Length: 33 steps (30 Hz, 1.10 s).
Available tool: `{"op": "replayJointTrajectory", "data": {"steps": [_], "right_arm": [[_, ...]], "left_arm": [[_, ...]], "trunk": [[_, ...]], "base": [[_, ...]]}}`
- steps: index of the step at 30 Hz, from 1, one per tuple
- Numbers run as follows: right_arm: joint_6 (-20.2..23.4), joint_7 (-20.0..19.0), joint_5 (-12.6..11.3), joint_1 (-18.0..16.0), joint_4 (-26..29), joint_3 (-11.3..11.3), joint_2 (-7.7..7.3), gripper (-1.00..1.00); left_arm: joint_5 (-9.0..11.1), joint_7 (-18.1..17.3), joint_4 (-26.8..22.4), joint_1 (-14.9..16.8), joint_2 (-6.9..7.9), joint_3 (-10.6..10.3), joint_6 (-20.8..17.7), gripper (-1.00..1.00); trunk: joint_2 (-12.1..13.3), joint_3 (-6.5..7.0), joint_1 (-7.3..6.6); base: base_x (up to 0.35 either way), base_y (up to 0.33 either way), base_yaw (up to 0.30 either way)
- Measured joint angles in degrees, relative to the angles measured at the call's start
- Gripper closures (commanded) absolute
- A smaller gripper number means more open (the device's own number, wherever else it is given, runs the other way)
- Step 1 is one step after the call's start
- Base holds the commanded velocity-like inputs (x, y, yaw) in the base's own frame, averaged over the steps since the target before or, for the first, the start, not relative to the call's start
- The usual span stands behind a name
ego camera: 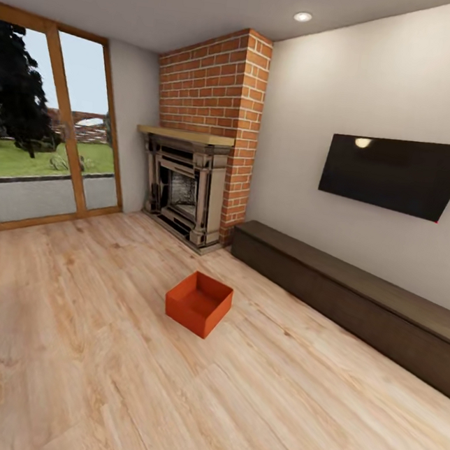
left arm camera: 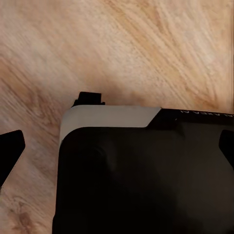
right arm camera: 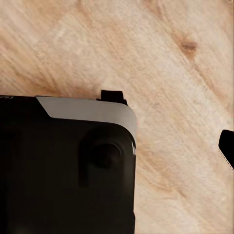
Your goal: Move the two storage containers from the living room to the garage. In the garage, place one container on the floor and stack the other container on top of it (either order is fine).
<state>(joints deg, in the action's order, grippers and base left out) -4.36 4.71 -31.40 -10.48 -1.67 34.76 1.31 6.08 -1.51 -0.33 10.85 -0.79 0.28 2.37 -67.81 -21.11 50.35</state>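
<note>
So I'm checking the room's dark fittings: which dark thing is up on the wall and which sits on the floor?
The black TV hangs on the white wall; the long low dark cabinet sits on the wood floor below it.

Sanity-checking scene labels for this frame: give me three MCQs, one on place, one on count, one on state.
1. Where does the storage container sit?
A. on the wood-plank floor
B. on the long dark cabinet
C. on the fireplace mantel

2. How many orange-red containers show in the head view?
A. three
B. two
C. one

3. What is the container's state?
A. upside down
B. upright, open, empty
C. lidded

Answers:
1 A, it rests on planks, apart from the cabinet.
2 C, a single bin shows.
3 B, its bare inside faces up.
</note>
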Motion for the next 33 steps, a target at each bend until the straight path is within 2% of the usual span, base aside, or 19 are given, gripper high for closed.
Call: {"op": "replayJointTrajectory", "data": {"steps": [15, 33], "right_arm": [[0.08, 0.00, 0.02, 0.00, -0.02, 0.00, 0.11, -1.00], [0.02, 0.00, 0.02, -0.01, 0.00, 0.00, 0.05, -1.00]], "left_arm": [[-0.01, 0.00, 0.00, 0.00, 0.00, 0.00, -0.05, -1.00], [0.00, 0.00, -0.02, -0.01, 0.00, 0.00, 0.00, -1.00]], "trunk": [[0.00, 0.00, 0.00], [0.00, 0.00, 0.00]], "base": [[0.322, 0.000, 0.019], [0.322, 0.000, 0.256]]}}
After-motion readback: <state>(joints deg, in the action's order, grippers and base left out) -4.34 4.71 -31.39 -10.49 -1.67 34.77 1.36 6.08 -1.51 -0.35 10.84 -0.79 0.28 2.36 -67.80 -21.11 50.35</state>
